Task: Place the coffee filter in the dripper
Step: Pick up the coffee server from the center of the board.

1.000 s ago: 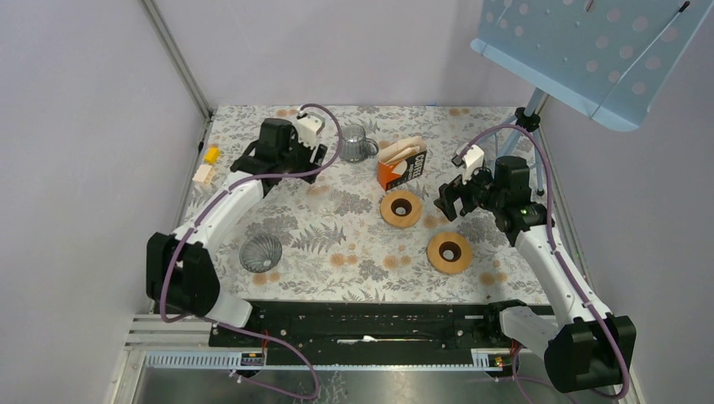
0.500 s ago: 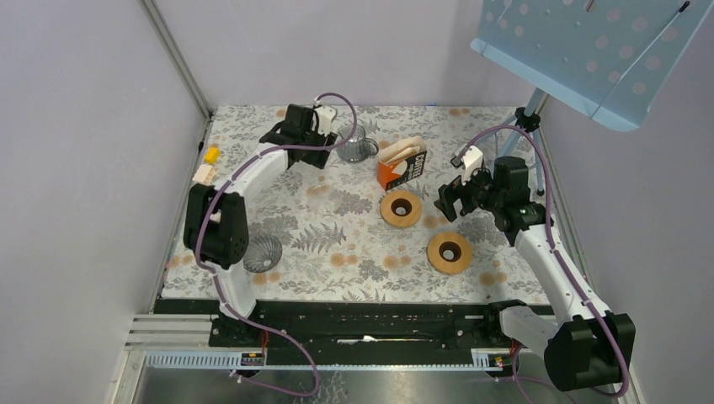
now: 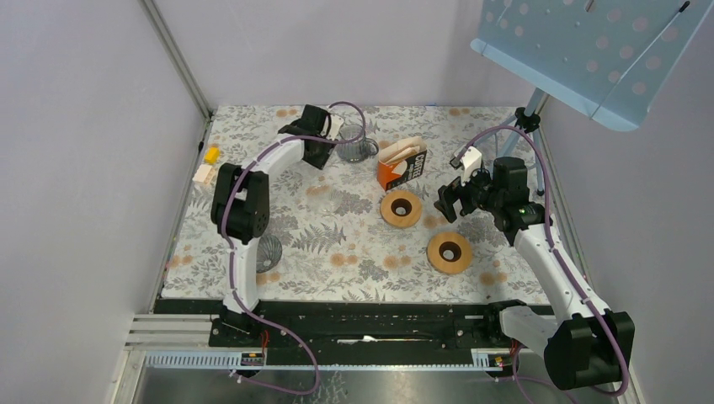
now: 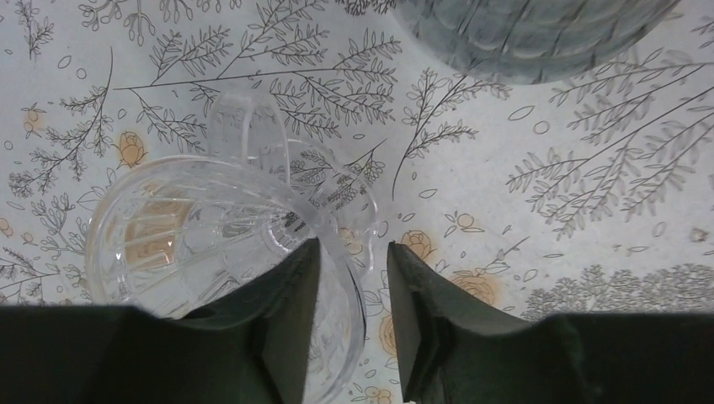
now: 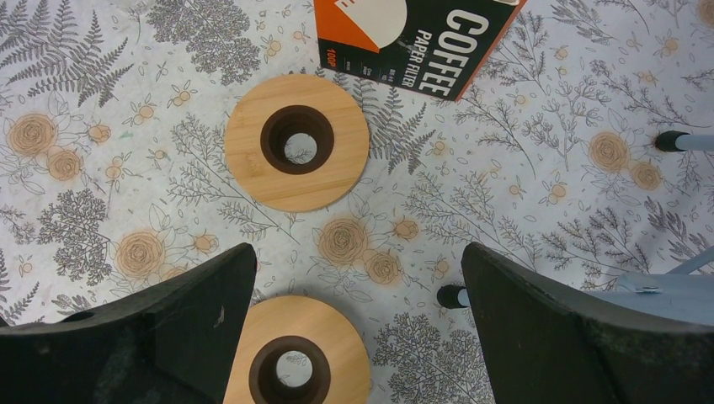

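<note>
Three lilac walls (image 3: pixel 84 168), floral tabletop (image 3: pixel 337 244); L gripper (image 4: pixel 349 261) narrow astride dripper (image 4: pixel 168 227), R gripper (image 5: pixel 358 252) wide.

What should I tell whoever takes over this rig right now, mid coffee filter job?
Left end effector: jaws part-closed astride the rim of the glass dripper at the back of the table; can't tell if it grips.
Right end effector: open, empty, above the two wooden rings.
Filters: in the orange coffee filter box, right of the dripper.
Done: nothing; the dripper holds no filter.
Left: pull one filter from the box and seat it in the dripper.
</note>
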`<state>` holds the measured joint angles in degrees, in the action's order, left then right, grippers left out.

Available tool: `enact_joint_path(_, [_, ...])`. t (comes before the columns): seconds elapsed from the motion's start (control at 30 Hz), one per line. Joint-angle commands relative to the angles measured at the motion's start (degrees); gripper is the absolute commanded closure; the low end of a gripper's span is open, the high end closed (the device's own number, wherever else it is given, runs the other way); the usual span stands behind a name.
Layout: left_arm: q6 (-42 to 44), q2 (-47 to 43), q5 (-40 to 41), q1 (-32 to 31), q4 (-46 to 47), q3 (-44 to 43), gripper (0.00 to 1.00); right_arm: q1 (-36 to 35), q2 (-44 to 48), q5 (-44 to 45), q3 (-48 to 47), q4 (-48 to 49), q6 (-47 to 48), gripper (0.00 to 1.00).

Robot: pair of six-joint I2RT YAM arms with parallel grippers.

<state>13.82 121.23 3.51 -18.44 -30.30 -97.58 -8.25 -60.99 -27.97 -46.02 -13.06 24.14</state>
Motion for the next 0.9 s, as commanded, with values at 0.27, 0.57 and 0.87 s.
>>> enact_joint_path(0.27, [2.93, -0.92, 2.79, 0.37, -4.25, -6.86, 1.0, -0.31, 0.3, 0.15, 0.44, 1.3, 1.08, 0.02])
enact_joint_path(0.57, [9.34, -20.9, -0.05, -5.16, -5.82, 1.28, 1.0, -0.28, 0.31, 3.86, 0.38, 2.9, -0.29, 0.02])
enact_joint_path(0.87, [13.96, -38.99, 2.5, -25.24, -5.64, 20.8, 1.0, -0.19, -1.73, 15.15, -0.18, 6.25, -3.75, 0.02])
